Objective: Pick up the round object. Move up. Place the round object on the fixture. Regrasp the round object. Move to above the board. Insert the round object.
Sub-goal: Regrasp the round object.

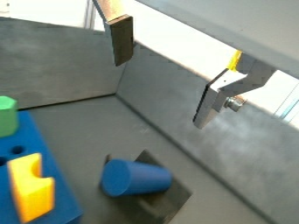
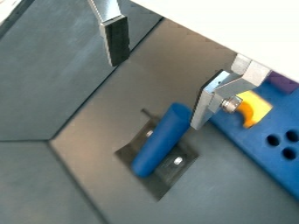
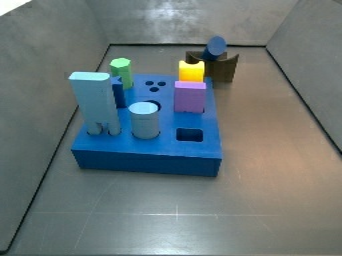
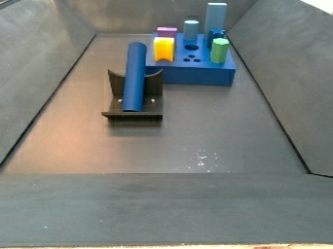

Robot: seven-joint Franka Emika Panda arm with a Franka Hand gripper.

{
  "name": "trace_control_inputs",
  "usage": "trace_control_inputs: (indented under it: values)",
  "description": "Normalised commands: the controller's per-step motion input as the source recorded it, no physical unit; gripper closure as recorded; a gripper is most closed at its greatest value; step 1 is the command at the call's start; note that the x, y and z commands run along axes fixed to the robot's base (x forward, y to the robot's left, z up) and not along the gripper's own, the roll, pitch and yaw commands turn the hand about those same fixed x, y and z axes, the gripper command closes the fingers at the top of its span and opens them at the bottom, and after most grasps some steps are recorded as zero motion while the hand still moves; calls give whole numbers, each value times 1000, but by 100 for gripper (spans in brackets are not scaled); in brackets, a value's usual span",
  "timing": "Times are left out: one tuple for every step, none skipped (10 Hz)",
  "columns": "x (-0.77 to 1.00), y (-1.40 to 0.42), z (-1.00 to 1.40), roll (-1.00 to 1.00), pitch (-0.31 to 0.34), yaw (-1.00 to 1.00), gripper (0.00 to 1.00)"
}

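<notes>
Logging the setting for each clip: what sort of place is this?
Likely a lab test cell for peg insertion: bare grey walled floor, a board with shaped holes and pegs, and the round object lying on the fixture. The gripper hangs open above it.

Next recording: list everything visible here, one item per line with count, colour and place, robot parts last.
round object: one, dark blue, lying propped on the fixture, beside the board.
fixture: one, dark brown, on the floor next to the board.
board: one, blue, mid-floor, with pegs standing in it.
yellow peg: one, at the board corner nearest the fixture.
purple peg: one, next to the yellow one.
green cylinder: one, on the board's far edge.
pale blue cylinder: one, short, near the board's middle.
pale blue block: one, tall, at a board corner.
pincer: one, silver fingers with dark pads, open and empty above the round object.
</notes>
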Motion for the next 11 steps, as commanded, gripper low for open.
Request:
trace_control_inputs:
  values:
    - [86,-36,1,1000,122,58,0]
    - [92,-40,-6,1000,154,81,0]
    - [97,-45,-6,1000,183,107,0]
    - [99,-44,-3,1000,204,131,0]
    - [104,-49,-9,838,208,172,0]
    - [104,-52,-8,646,189,193,0]
    - [104,-53,-6,398,151,220,0]
    - [97,-38,4,265,119,229,0]
    - [83,-35,-1,190,60,230,0]
    - [78,-41,-7,176,36,225,0]
    - [81,-50,-7,165,17,203,0]
